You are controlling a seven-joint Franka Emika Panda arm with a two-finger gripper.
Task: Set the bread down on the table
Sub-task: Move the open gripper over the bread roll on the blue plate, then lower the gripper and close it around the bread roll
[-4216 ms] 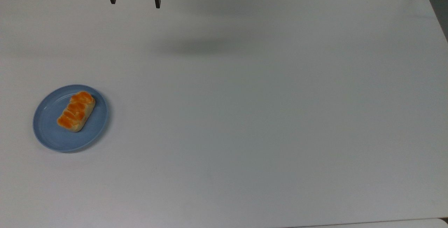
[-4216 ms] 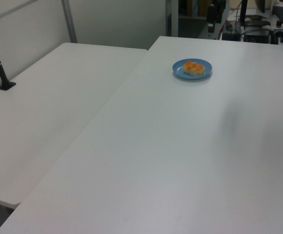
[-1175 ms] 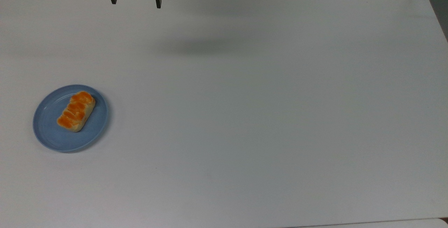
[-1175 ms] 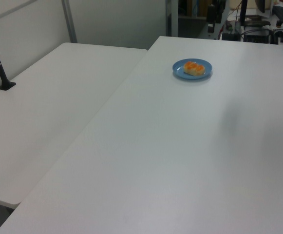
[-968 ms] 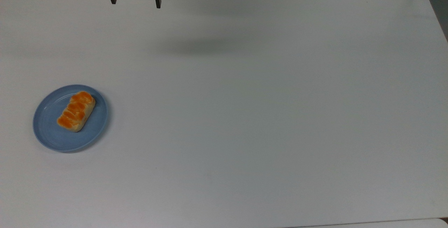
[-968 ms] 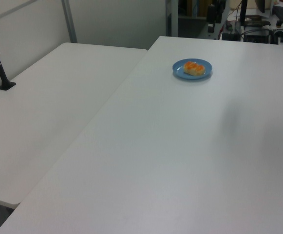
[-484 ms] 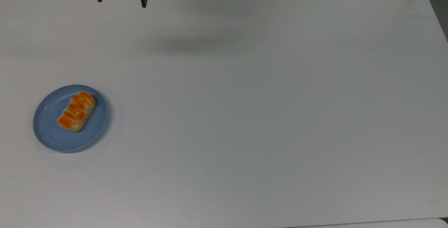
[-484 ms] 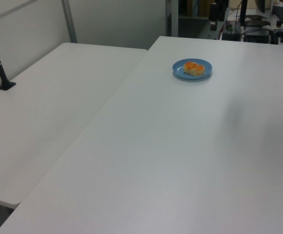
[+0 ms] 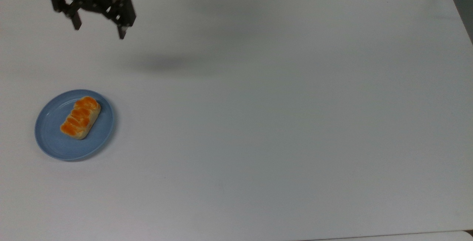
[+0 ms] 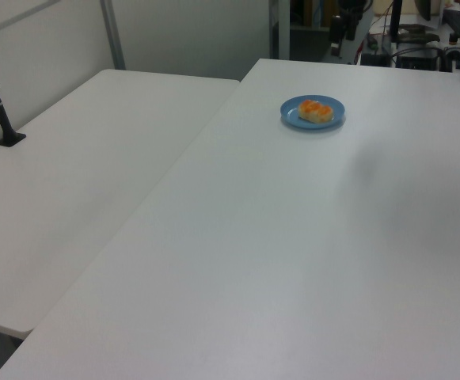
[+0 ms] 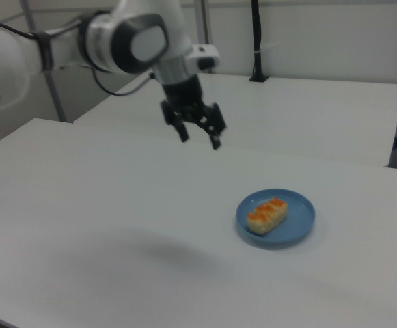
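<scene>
A broad sweep of bare white desk (image 9: 281, 122) lies open across the top view's centre and right. The sole obstacle on it is a blue plate (image 9: 51, 141) carrying the bread (image 9: 80, 117), near the top view's left edge. The end effector (image 9: 99, 31), fingers spread apart, hangs in the air above the desk, well apart from the plate, with nothing between the two.
</scene>
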